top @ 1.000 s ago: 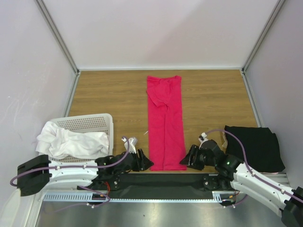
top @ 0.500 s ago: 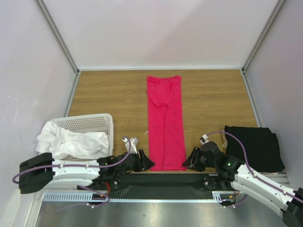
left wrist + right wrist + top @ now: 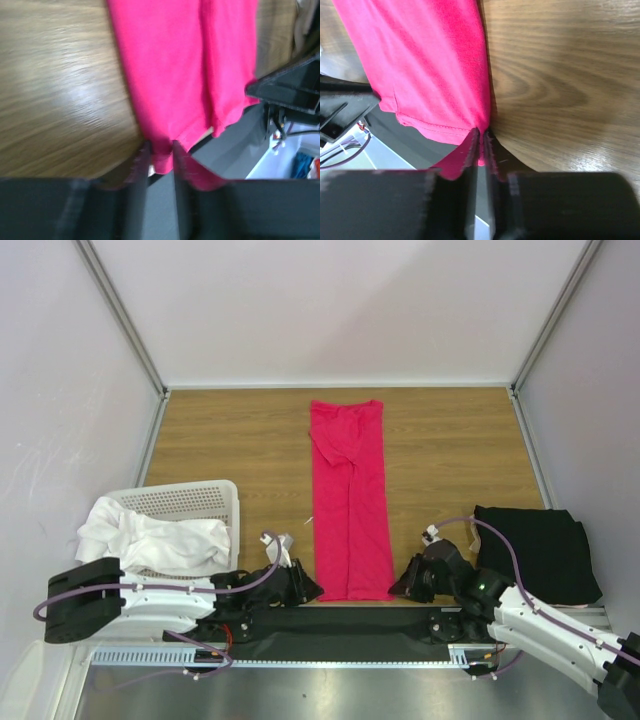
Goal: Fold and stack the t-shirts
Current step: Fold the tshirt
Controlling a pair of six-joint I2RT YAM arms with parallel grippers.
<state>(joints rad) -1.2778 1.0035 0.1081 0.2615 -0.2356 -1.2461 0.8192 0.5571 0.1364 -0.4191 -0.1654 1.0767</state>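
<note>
- Left fingers (image 3: 137, 175) are drawn in to a narrow gap, and the near left corner of the crimson-pink t-shirt (image 3: 348, 500) fills that gap, so I read it as a grip on the hem.
- Right fingers (image 3: 492, 160) are pressed almost together on the near right corner of the same hem, with a small tongue of cloth pinched between them.
- That shirt lies as a long narrow strip down the middle of the surface (image 3: 230, 440), its hem at the near edge between my two arms. With one corner in each grip, I judge the hem can be lifted level and carried toward the far end to halve the strip.
- A black t-shirt (image 3: 535, 550) sits folded at the near right, probably the start of the stack.
- White t-shirts (image 3: 150, 540) are heaped unfolded in the basket (image 3: 190, 498) at the near left.
- My worry is a shallow grip: a corner could slip out during the lift.
</note>
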